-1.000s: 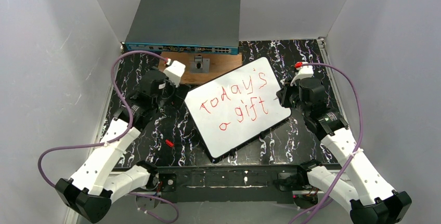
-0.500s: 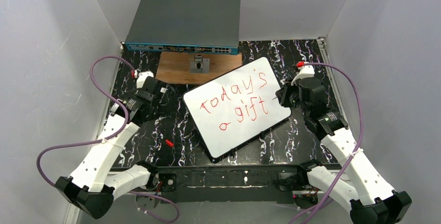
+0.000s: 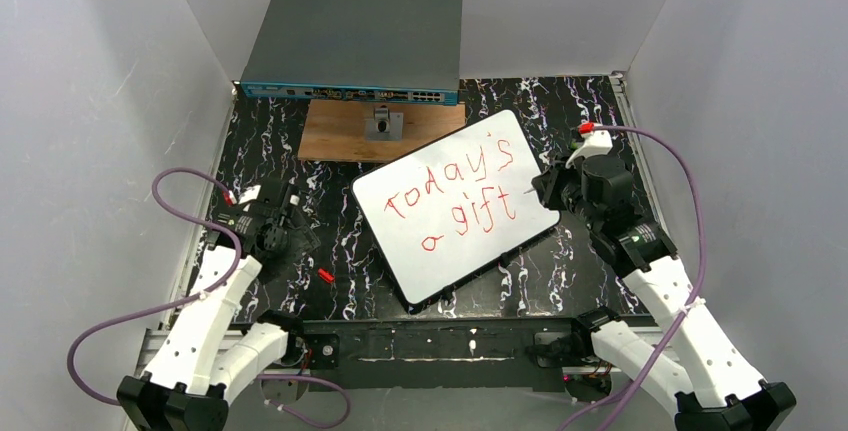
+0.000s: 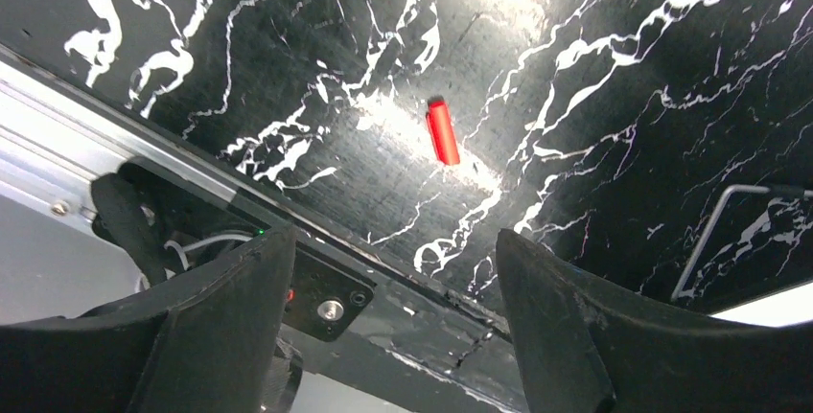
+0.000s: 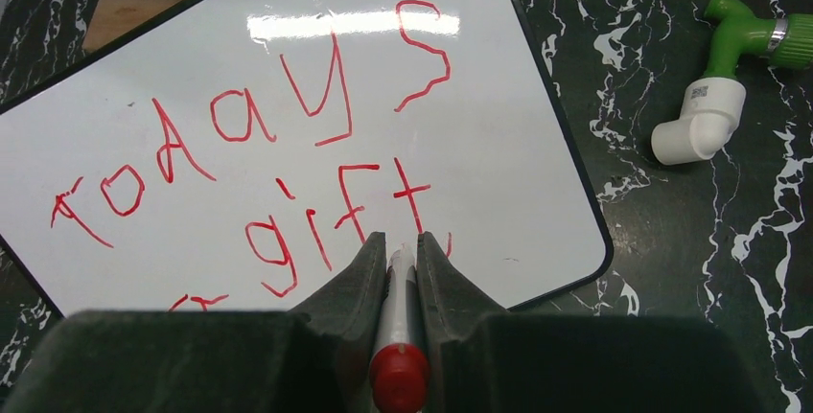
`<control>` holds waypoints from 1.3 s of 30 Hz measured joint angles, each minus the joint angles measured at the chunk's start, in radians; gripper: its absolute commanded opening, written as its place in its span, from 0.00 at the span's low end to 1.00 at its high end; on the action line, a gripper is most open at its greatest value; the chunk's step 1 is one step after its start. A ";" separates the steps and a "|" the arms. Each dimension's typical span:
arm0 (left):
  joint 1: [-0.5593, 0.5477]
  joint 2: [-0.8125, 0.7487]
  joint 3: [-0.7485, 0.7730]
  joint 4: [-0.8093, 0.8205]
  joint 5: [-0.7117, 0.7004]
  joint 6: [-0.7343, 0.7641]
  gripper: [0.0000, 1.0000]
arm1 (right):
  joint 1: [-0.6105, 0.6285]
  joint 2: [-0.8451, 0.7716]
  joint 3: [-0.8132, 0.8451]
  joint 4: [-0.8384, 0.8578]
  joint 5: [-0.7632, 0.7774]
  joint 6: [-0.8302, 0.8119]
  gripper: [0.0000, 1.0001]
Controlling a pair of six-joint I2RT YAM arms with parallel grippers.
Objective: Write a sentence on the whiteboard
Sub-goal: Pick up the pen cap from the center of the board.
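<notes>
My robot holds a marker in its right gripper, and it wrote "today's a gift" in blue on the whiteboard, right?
Not quite. The writing on the whiteboard is red, not blue; the right wrist view shows it plainly. The rest holds: the right gripper is shut on the marker, and the words read "today's a gift".

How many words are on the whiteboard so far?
3. "today's" runs along the upper line of the whiteboard; "gift" sits below it. The word "a" lies left of "gift"; nothing seems hidden.

Network switch [image 3: 352, 46] behind whiteboard [image 3: 450, 266], cap [image 3: 325, 275] left of it
</notes>
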 measured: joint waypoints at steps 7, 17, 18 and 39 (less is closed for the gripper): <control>0.001 -0.095 -0.077 -0.007 0.043 -0.084 0.72 | 0.000 -0.045 0.008 -0.064 -0.018 0.017 0.01; 0.001 -0.237 -0.136 -0.100 0.070 -0.203 0.69 | 0.000 -0.148 0.044 -0.171 -0.010 0.055 0.01; 0.001 -0.245 -0.143 -0.110 0.072 -0.212 0.68 | 0.000 -0.164 0.044 -0.177 -0.006 0.064 0.01; 0.001 -0.264 -0.344 0.060 0.098 -0.426 0.50 | 0.000 -0.278 0.045 -0.300 0.013 0.101 0.01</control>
